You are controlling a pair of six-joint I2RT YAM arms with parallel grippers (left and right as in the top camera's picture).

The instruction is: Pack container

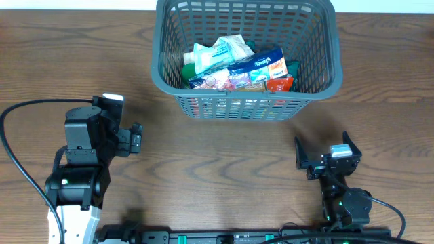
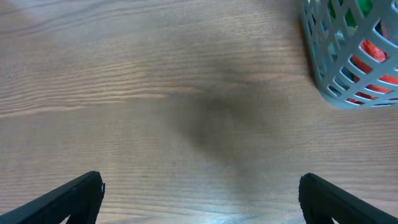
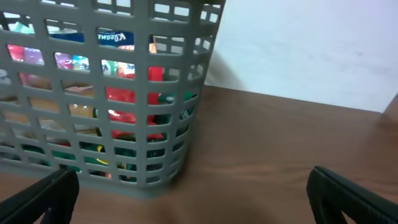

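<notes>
Container (image 1: 237, 107): far centre, long axis left–right, packets (image 1: 237, 68) inside.
Left gripper (image 2: 200, 190): spread wide, empty — you reach far-right for it.
Right gripper (image 3: 193, 186): spread wide, empty — container far-left, probably your nearer arm.

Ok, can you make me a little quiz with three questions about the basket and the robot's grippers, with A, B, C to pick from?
1. Where does the basket stand?
A. at the far side of the table, in the middle
B. right between the two grippers
C. on top of an arm

2. What colour is the basket?
A. red
B. grey
C. yellow

3. What are the left gripper and right gripper doing?
A. both open and empty
B. both shut on packets
C. one grips the basket's rim

Answers: 1 A, the overhead view shows it at the far edge; 2 B, its lattice walls are grey; 3 A, each wrist view shows the jaws wide apart over bare wood.
</notes>
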